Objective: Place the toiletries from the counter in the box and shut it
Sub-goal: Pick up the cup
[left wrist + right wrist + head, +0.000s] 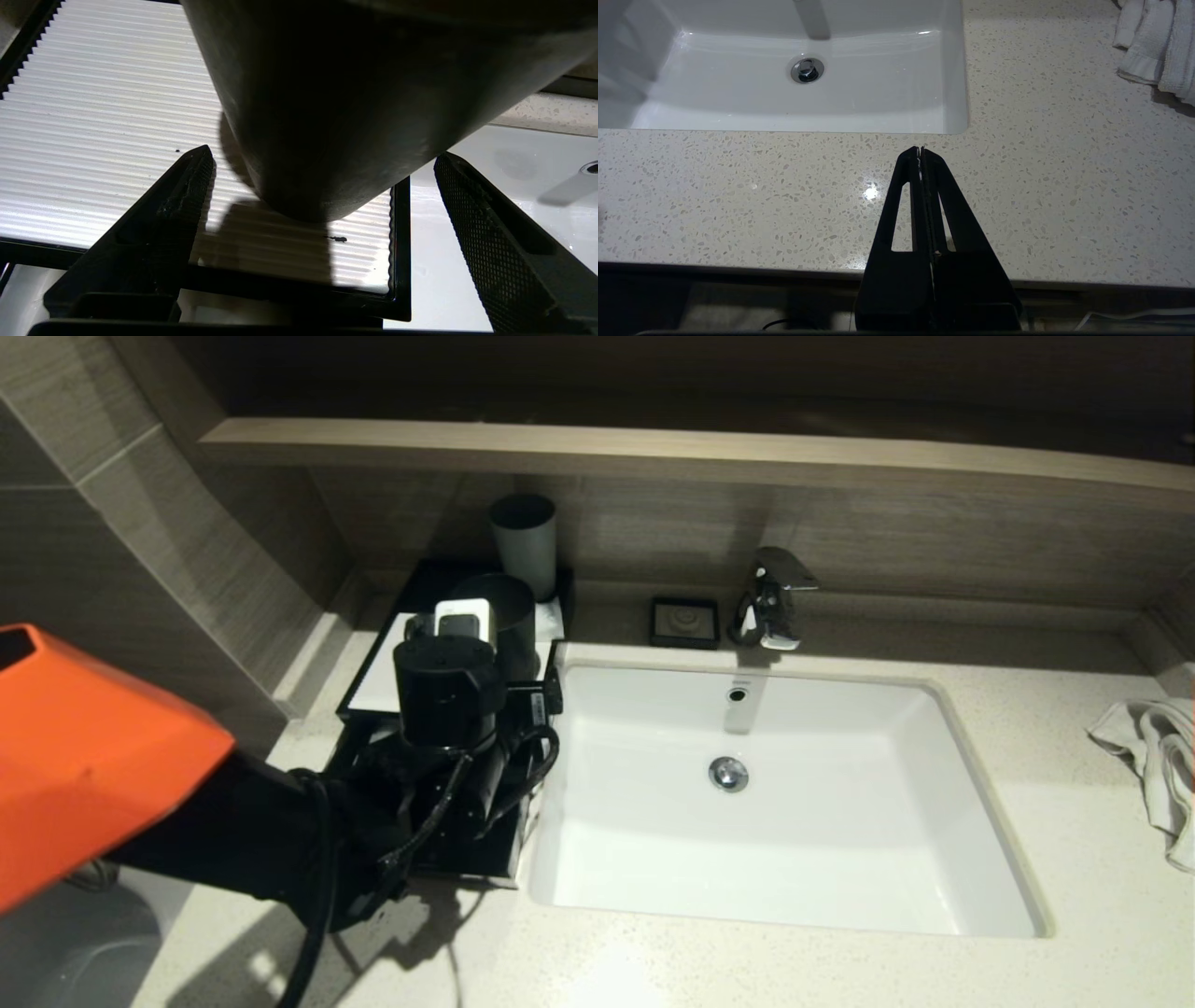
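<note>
The box (378, 677), black with a white top panel, stands on the counter (840, 971) left of the sink. My left arm's wrist (443, 695) hangs over the box's front half and hides it. In the left wrist view my left gripper (322, 154) is open, its fingers (177, 224) spread either side of a dark cup (336, 116) that stands on the ribbed white panel (93, 116); the fingers are apart from the cup. The toiletries are out of view. My right gripper (920, 150) is shut and empty above the counter's front edge (738, 196).
A grey cup (523, 546) stands behind the dark cup (509, 607). A small black square dish (684, 621) and the faucet (770, 597) are at the back wall. The white sink basin (775, 803) fills the middle. A white towel (1158, 756) lies at the far right.
</note>
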Controlling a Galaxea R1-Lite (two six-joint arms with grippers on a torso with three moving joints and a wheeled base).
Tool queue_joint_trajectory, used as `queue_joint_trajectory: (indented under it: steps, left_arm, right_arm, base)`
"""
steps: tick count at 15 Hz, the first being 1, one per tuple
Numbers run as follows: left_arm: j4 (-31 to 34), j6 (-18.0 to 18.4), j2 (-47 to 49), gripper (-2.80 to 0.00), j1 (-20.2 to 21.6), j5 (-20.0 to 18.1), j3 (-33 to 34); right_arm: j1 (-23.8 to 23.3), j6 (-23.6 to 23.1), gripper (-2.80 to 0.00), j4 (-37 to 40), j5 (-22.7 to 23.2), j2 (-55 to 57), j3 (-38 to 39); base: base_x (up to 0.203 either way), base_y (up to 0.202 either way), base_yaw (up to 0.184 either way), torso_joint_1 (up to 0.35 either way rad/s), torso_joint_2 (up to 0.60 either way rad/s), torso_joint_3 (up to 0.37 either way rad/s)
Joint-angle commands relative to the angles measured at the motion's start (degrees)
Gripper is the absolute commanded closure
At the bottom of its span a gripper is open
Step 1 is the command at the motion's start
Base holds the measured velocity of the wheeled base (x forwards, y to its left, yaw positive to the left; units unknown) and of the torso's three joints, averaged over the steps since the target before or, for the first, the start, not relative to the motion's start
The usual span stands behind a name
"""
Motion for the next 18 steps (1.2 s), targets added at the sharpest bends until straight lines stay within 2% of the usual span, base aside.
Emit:
queue_joint_trajectory:
  steps: [1, 18]
  left_arm:
    - [-0.31, -0.07, 1.30, -2.80, 0.03, 0.20, -0.69]
    - [-1.63, 0.11, 2.88, -2.80, 1.29, 0.09, -3.67]
  right_arm:
    - [0.00, 0.01, 0.00, 0.00, 0.00, 0.00, 0.00]
    - [0.00, 0.01, 0.00, 0.00, 0.00, 0.00, 0.00]
  base:
    - [0.000, 0.000, 0.000, 0.000, 0.00, 0.000]
    - [0.000, 0.000, 0.000, 0.000, 0.00, 0.000]
